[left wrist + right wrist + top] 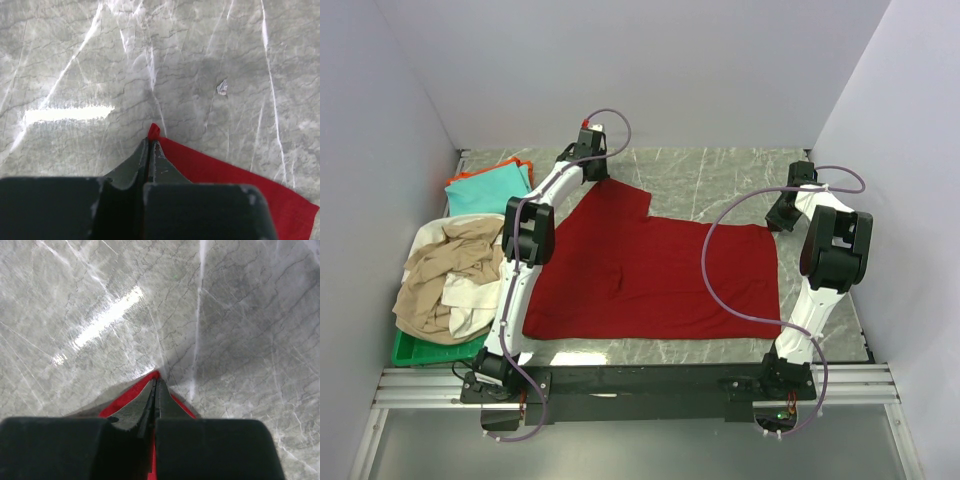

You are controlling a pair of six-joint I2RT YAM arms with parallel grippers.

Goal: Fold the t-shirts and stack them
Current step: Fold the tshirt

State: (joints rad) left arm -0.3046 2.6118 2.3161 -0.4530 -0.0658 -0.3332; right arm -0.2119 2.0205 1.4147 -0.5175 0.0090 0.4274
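The large dark red t-shirt (pixel 650 275) lies spread flat on the marble table. My left gripper (pixel 592 172) is shut on its far left corner; the left wrist view shows the red corner (pixel 153 131) pinched at the closed tips (pixel 150 142). My right gripper (pixel 782 217) is shut on the far right corner; the right wrist view shows red cloth (pixel 127 397) round the closed tips (pixel 156 381). Folded teal (pixel 488 192) and orange (pixel 470 176) shirts lie at the far left. Beige (pixel 445 275) and white (pixel 470 300) shirts are heaped at the left.
A green plastic tray (pixel 420 350) holds the beige and white heap at the near left. Grey walls close in the table on the left, back and right. A small white scrap (pixel 222 87) lies on the marble beyond the left gripper.
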